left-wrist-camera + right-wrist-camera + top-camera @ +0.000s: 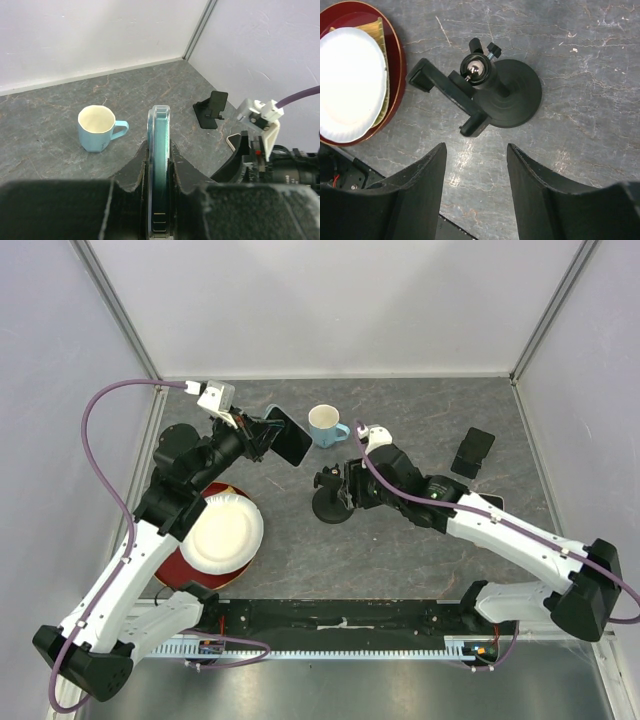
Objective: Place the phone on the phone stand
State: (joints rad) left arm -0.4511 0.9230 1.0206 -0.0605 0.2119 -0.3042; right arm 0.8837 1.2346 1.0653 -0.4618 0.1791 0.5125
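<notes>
My left gripper [272, 436] is shut on a dark teal-edged phone [290, 438] and holds it on edge above the table, left of the blue mug. In the left wrist view the phone [159, 150] stands edge-on between the fingers of the left gripper [159, 146]. A black phone stand with a round base, ball joint and clamp [329, 504] stands mid-table. My right gripper [337, 484] hovers just over it, open and empty. In the right wrist view the stand [512, 95] lies just beyond the spread right gripper [476, 150].
A blue mug [325, 425] stands at the back centre, also in the left wrist view [97, 128]. A small black folding stand [472, 452] sits at the right [212, 109]. A white paper plate [222, 532] lies on a red plate [397, 60] at the front left.
</notes>
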